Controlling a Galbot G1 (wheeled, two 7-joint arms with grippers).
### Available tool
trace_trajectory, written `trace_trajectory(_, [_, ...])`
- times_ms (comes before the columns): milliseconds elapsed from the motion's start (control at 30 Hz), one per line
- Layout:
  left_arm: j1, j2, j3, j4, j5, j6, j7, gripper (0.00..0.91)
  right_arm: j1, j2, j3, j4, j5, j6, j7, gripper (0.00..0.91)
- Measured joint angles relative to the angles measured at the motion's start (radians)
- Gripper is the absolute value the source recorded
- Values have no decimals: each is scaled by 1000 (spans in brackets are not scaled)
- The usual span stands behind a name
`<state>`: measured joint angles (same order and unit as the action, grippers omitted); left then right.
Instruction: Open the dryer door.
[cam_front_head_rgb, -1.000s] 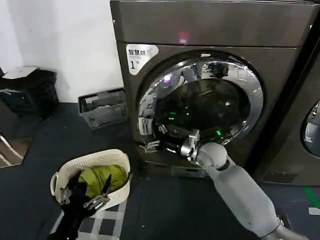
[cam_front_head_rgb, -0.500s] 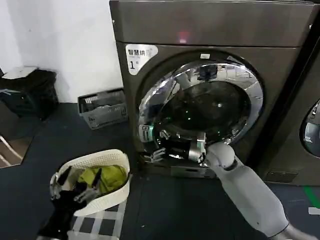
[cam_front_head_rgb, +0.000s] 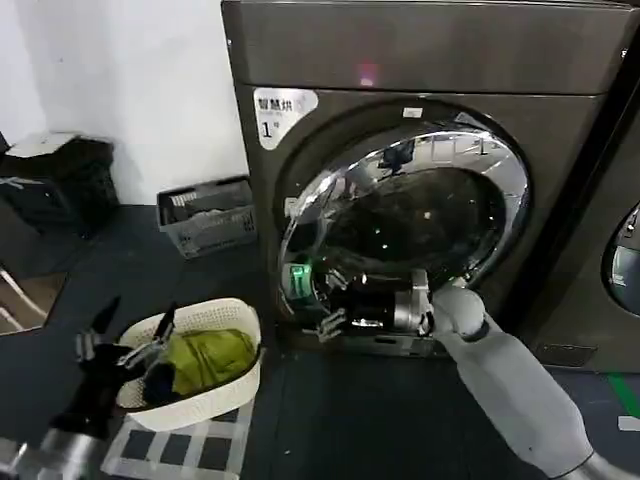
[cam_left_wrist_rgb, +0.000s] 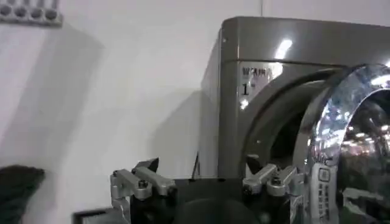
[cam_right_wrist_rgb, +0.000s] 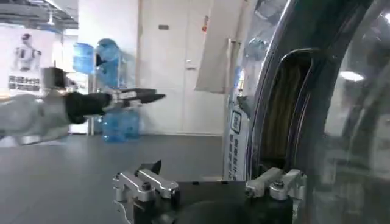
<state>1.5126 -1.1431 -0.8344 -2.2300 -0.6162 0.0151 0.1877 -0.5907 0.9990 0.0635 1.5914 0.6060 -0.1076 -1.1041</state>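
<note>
The dryer (cam_front_head_rgb: 420, 50) is a dark grey-brown machine with a white "1" sticker and a pink light. Its dryer door (cam_front_head_rgb: 500, 170), chrome ring around dark glass, stands partly swung out, with a gap along its left side. My right gripper (cam_front_head_rgb: 328, 322) sits at the door's lower left rim, fingers open and spread, and the door's edge (cam_right_wrist_rgb: 268, 122) lies by one finger (cam_right_wrist_rgb: 281, 180). My left gripper (cam_front_head_rgb: 130, 335) hangs open by the basket, away from the dryer. In the left wrist view the left gripper (cam_left_wrist_rgb: 204, 176) holds nothing and faces the dryer (cam_left_wrist_rgb: 274, 42) and door (cam_left_wrist_rgb: 347, 103).
A white laundry basket (cam_front_head_rgb: 215, 320) with green clothes stands on a chequered mat (cam_front_head_rgb: 190, 450) at the lower left. A grey crate (cam_front_head_rgb: 205, 215) sits by the wall, dark bags (cam_front_head_rgb: 60, 180) farther left. A neighbouring machine (cam_front_head_rgb: 610, 260) stands at the right edge.
The door has swung farther out on its left side as my right gripper moved down and to the right with it. My left gripper has drifted left, off the basket.
</note>
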Motion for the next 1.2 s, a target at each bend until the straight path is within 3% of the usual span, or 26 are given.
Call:
trace_trajectory(433, [-92,199,55,129,-112,-77,-23,907,-33,-35,47,-5,-1,14,-168,907])
trace_trajectory(867, [-184,335,143,209,-257,-88,89,907,-63,-69,63,-2,-16,31,-301,907])
trace_trajectory(1200, [-264,385,223,249,-288,-84,114,907,-87,-96,96,-16,-27,54,-360,907])
